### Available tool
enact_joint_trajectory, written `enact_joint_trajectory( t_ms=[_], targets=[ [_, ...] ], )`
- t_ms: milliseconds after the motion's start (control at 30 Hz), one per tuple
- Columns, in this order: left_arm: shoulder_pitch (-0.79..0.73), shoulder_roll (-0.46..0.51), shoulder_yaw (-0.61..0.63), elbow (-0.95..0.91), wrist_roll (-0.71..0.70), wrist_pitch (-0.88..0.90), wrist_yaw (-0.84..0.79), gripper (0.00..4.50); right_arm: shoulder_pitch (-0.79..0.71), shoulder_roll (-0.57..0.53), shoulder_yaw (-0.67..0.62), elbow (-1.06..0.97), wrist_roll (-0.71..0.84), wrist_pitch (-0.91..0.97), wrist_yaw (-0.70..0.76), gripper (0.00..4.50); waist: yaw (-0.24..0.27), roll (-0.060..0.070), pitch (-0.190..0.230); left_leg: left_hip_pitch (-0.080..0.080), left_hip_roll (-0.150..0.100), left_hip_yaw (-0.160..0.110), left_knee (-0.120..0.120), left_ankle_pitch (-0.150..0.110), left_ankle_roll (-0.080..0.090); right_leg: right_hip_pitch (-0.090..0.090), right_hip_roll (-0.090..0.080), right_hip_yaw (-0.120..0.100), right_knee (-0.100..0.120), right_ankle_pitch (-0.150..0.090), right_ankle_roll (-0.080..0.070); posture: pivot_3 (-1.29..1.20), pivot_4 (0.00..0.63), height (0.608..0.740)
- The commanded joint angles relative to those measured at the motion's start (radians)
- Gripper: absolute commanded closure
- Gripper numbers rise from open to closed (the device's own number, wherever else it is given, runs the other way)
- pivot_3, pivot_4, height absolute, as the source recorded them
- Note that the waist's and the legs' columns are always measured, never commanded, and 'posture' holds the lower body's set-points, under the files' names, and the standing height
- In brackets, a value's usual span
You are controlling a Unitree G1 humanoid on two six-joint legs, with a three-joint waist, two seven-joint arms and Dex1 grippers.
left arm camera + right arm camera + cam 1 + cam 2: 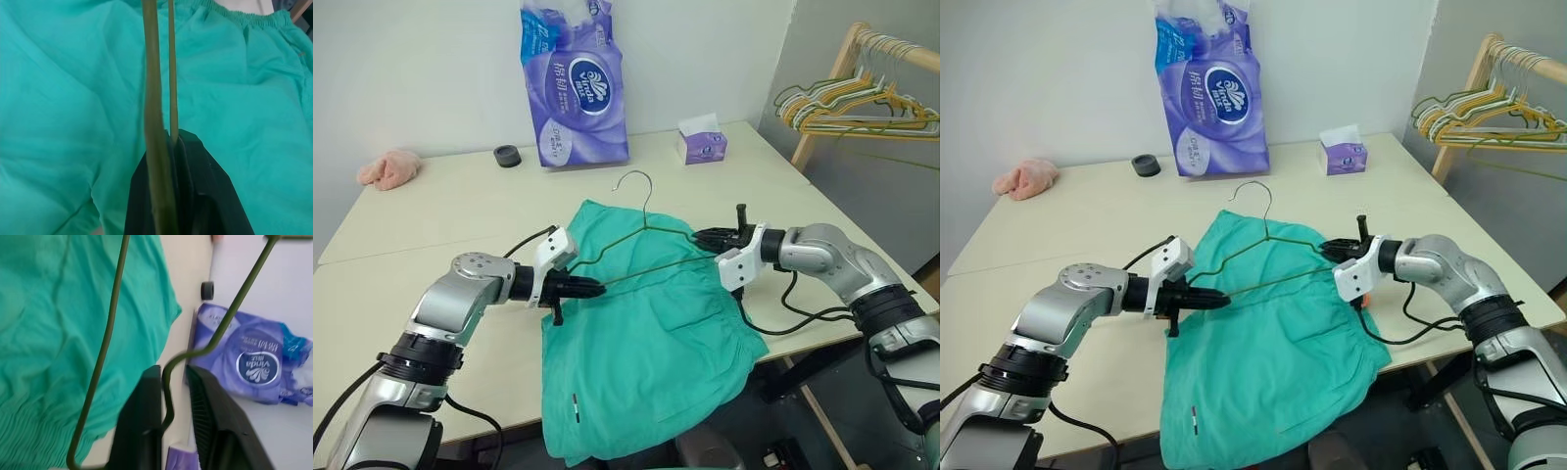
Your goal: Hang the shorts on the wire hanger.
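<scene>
Shorts (646,352) overhang the cream table's (431,215) edge.

Both arms: silver-grey metallic housings, rounded joints, black ribbed collars at the forearms. White wrist blocks carry the left gripper (592,288) and right gripper (705,237), each with black fingers. Black cables loop outside each arm.

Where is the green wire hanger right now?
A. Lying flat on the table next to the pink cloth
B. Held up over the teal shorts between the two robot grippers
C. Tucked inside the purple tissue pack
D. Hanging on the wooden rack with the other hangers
B: the wire hanger sits above the shorts, with the left gripper shut on one end and the right gripper around the other end.
</scene>
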Motion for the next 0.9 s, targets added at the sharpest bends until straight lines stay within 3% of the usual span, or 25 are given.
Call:
enact_joint_trajectory(
  t_ms=[33,100,267,333,467,867,900],
  targets=[
    [-0.011,-0.002,0.029,-0.033,-0.016,0.002,0.006,4.50,0.013,-0.012,-0.019,-0.063,0.086,0.007,0.071,2.38,0.001,0.000,0.000,0.000,0.000,0.000,0.000,0.000,0.000,0.000,0.000,0.000,0.000,0.000,0.000,-0.31,0.060,0.740],
    [-0.009,-0.007,0.032,-0.043,-0.014,-0.002,0.013,4.50,0.025,-0.028,-0.039,-0.109,0.181,0.060,0.146,1.70,0.003,0.000,0.000,0.000,0.000,0.000,0.000,0.000,0.000,0.000,0.000,0.000,0.000,0.000,0.000,-0.31,0.060,0.740],
    [0.006,0.011,0.013,-0.077,0.023,-0.075,0.007,4.50,0.083,-0.096,-0.135,-0.295,0.561,0.576,0.447,0.02,0.006,0.000,0.000,0.000,0.000,-0.001,0.001,0.000,0.000,0.001,-0.002,-0.001,0.000,0.000,0.000,-0.31,0.063,0.740],
    [0.013,0.024,-0.001,-0.092,0.041,-0.108,-0.007,4.50,0.091,-0.120,-0.153,-0.364,0.629,0.760,0.511,0.02,0.008,0.000,0.000,0.000,0.000,-0.001,0.001,0.000,0.000,0.001,-0.002,-0.001,0.000,0.000,0.000,-0.31,0.063,0.740],
    [0.013,0.037,-0.012,-0.128,0.052,-0.134,-0.038,4.50,0.095,-0.133,-0.131,-0.426,0.647,0.947,0.584,0.02,0.005,0.000,0.000,0.000,0.001,-0.002,0.000,0.000,0.001,0.001,-0.002,-0.002,0.000,0.000,0.000,-0.33,0.060,0.740],
    [0.011,0.048,-0.003,-0.191,0.047,-0.116,-0.055,4.50,0.011,-0.060,-0.005,-0.418,0.592,1.185,0.753,0.02,0.008,0.001,0.000,-0.001,0.001,-0.002,0.000,-0.001,0.001,-0.001,-0.001,-0.003,0.000,0.000,0.000,-0.30,0.052,0.740],
    [0.014,0.051,-0.004,-0.193,0.050,-0.120,-0.054,4.50,0.006,-0.056,-0.002,-0.416,0.588,1.196,0.757,0.19,0.008,0.001,0.000,-0.002,0.001,-0.002,0.000,-0.001,0.001,-0.001,-0.002,-0.003,0.000,0.000,0.000,-0.30,0.052,0.740]
  ],
)
